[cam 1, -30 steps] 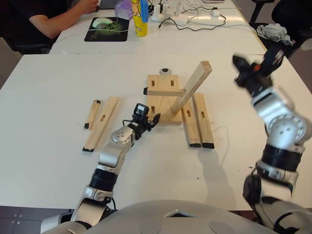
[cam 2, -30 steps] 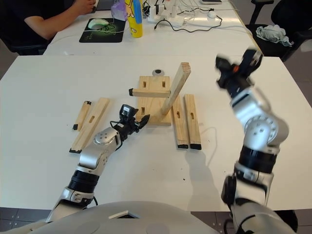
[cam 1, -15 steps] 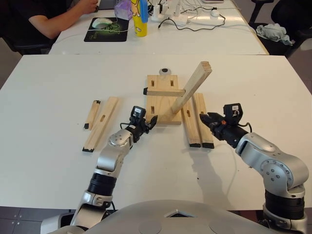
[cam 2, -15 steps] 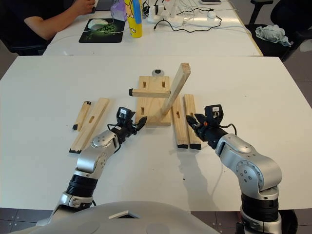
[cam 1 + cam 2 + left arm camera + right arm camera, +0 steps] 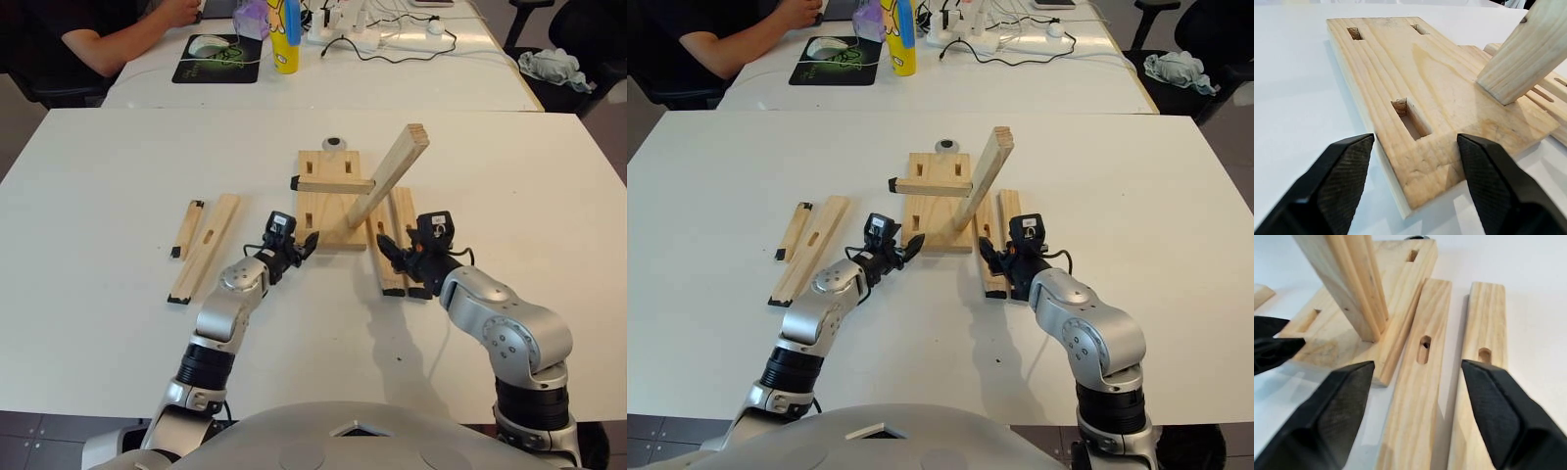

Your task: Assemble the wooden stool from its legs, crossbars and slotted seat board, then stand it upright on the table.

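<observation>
Seat board [image 5: 328,196] lies flat at mid-table [image 5: 118,323], with open slots showing on its upper face. One leg [image 5: 394,174] stands tilted with its lower end at the board's near right corner and its top leaning away to the right. Whether that end sits in a slot cannot be told. A crossbar [image 5: 333,185] juts out in the air above the board. Its dark-capped end overhangs the left edge, and its other end reaches the tilted leg.

Two more legs lie flat side by side just right of the board, an inner leg [image 5: 1418,396] and an outer leg [image 5: 1484,382], each with a slot hole facing up. Well to the left of the board lie a long slotted piece [image 5: 206,247] and, beside it, a short bar [image 5: 184,229]. A small round object [image 5: 335,143] sits at the board's far edge.

Left pincer [image 5: 302,244] is low at the board's near left corner with its fingers [image 5: 1342,176] apart. The corner lies between them, and contact cannot be told. Right pincer [image 5: 392,253] is low over the near ends of the two flat legs, also with its fingers [image 5: 1337,406] apart. In the right wrist view the inner leg runs between them and nothing is gripped.

On the second table [image 5: 392,78] behind are a mouse pad [image 5: 217,59], a yellow bottle [image 5: 284,44] and cables [image 5: 382,34].
</observation>
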Action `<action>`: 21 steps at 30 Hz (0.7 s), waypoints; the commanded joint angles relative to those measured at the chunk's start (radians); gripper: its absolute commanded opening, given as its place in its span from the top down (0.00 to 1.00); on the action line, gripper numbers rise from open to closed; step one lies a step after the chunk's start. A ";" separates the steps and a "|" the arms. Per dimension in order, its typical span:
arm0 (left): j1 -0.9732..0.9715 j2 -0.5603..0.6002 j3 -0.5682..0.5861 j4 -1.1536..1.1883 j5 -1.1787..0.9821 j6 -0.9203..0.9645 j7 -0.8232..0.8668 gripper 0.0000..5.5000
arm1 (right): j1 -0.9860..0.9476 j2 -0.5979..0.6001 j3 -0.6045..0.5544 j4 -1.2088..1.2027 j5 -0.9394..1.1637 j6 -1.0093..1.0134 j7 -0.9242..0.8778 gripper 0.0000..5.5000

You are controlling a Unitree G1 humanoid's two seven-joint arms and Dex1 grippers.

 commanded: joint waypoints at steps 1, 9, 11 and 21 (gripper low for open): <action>0.024 -0.001 -0.024 0.029 0.014 0.047 -0.003 0.42 | 0.014 -0.010 0.029 0.020 -0.045 0.017 0.020 0.40; 0.017 0.002 -0.025 0.035 0.016 0.045 -0.006 0.42 | 0.032 -0.010 0.073 0.045 -0.106 0.024 0.065 0.40; 0.012 0.001 -0.026 0.037 0.016 0.046 -0.007 0.42 | 0.033 -0.012 0.082 0.048 -0.125 0.032 0.067 0.40; 0.004 -0.002 -0.022 0.038 0.015 0.044 -0.006 0.42 | 0.011 -0.006 0.135 0.070 -0.205 0.104 0.077 0.40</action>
